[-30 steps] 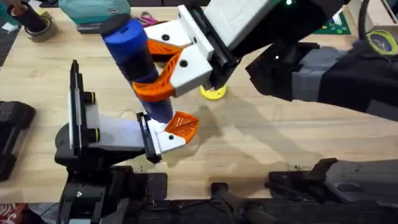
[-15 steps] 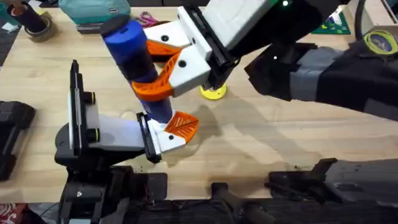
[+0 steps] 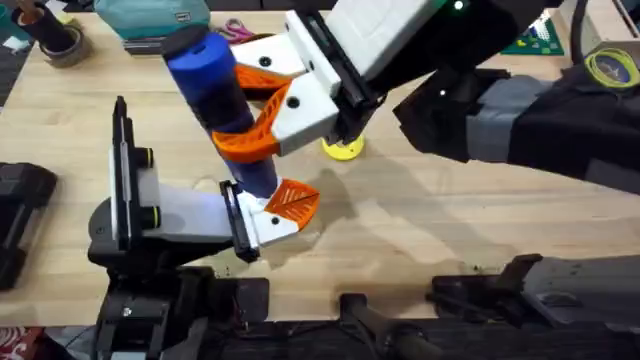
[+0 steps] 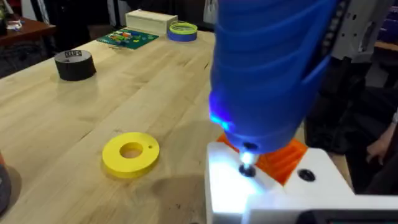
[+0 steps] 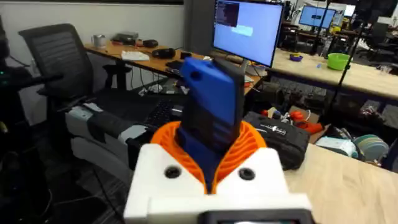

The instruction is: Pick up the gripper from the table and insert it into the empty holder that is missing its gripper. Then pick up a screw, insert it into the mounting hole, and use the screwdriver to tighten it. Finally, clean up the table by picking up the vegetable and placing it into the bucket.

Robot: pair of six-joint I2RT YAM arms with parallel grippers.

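Tightening of the screw is judged to be the step in hand. The blue electric screwdriver point(image 3: 222, 100) is held nearly upright, leaning slightly, pinched between the orange ribbed pads of the right gripper point(image 3: 262, 110), which reaches in from the right of the overhead view. Its thin metal tip point(image 4: 247, 168) is pressed down onto the white holder point(image 3: 268, 225), lit by a glow from the tool's nose. The orange fingertip gripper point(image 3: 293, 200) is seated on that holder, just beside the tip. The holder belongs to the claw at the lower left of the table point(image 3: 420, 220); that claw, the left gripper point(image 3: 255, 228), is pressed together. A yellow ring-shaped disc point(image 3: 343, 149) lies on the table nearby, clear of the work. For a good result, the driver is best kept in line with the screw, with steady downward pressure, so the tip is not allowed to slip out of the head.
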